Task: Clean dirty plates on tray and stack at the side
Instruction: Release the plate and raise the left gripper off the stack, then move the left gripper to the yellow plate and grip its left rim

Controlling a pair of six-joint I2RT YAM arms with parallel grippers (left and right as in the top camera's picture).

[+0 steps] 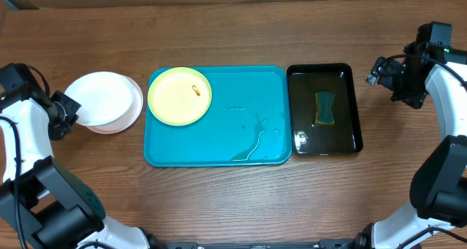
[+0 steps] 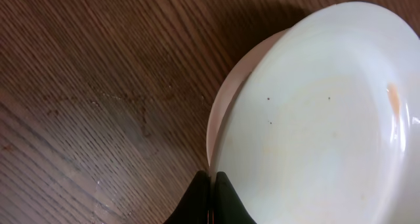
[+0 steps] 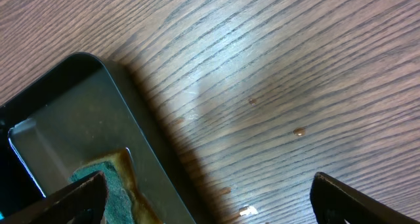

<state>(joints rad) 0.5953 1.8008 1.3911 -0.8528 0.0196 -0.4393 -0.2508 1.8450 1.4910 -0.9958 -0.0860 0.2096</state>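
Note:
One white plate lies on the table left of the turquoise tray (image 1: 248,96), and my left gripper holds another above it. The upper white plate (image 1: 102,96) is held over the lower one (image 1: 136,115). In the left wrist view the upper plate (image 2: 315,119) bears a faint orange smear, and the lower plate's rim (image 2: 226,99) peeks out. My left gripper (image 1: 64,109) (image 2: 211,184) is shut on the upper plate's left rim. A pale yellow-green plate (image 1: 179,96) with an orange smear lies in the tray's far left corner. My right gripper (image 1: 376,70) (image 3: 207,198) is open and empty over bare table.
A narrow black tray (image 1: 357,110) (image 3: 79,119) of water holding a green sponge (image 1: 325,108) (image 3: 98,178) stands right of the turquoise tray. A water puddle (image 1: 252,143) lies on the turquoise tray's near middle. Small droplets dot the wood near my right gripper.

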